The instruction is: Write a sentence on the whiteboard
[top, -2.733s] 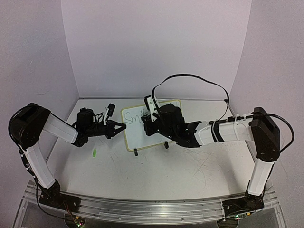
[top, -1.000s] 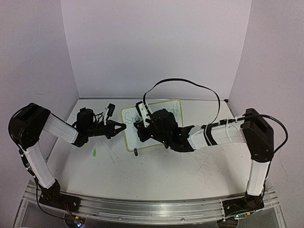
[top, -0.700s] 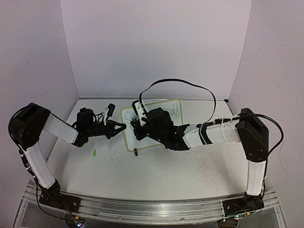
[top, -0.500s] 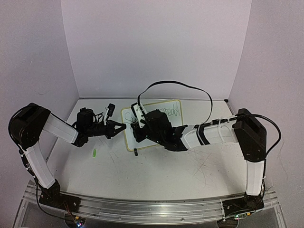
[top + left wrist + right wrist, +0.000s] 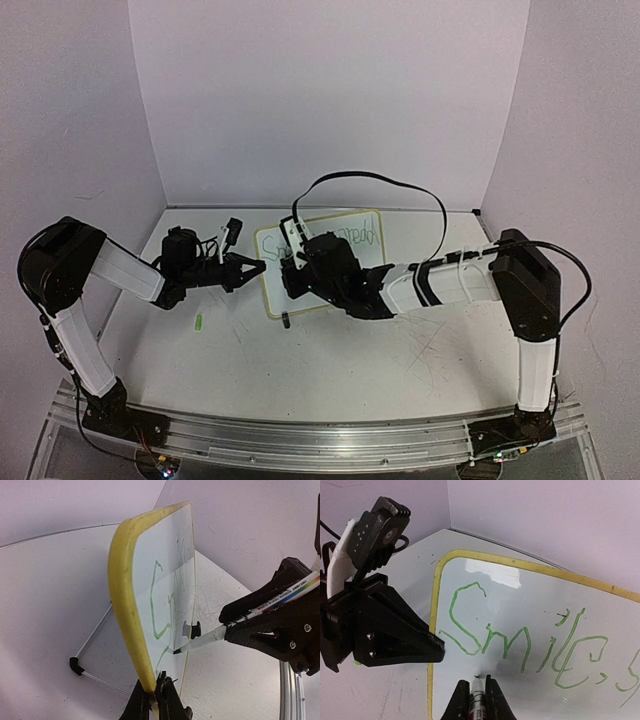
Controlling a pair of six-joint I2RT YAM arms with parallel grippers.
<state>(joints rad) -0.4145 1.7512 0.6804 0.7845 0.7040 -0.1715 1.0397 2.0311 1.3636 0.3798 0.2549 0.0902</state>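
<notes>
Nearest you is the scratched white table [image 5: 330, 370], with one small green piece [image 5: 199, 322] lying left of centre, too small to name. Next is the left gripper [image 5: 152, 700], its jaws narrowed to a pinch on the yellow frame at the left edge of the whiteboard [image 5: 530, 600]. Treat this as your brace and do not let it slacken while you write. Beside it is the right gripper [image 5: 476, 700], its jaws clamped on a green whiteboard marker [image 5: 250, 615] that points forward. The nib is at the board face just under the "m" of the first word, though you cannot tell from here whether it actually touches. The whiteboard stands tilted at mid-table between the two grippers, propped on small black feet [image 5: 287, 321]. The sentence [image 5: 520, 640] reads "Smile," in light green on the upper line, and the writing runs on to the right past the edge of the wrist view. The step in hand is probably the start of the lower line. Press lightly, since hard pressure could tip the propped board backward. Match the letter height of the upper line, and leave a clear gap beneath it. Farthest off is the plain pale back wall [image 5: 330, 100].
</notes>
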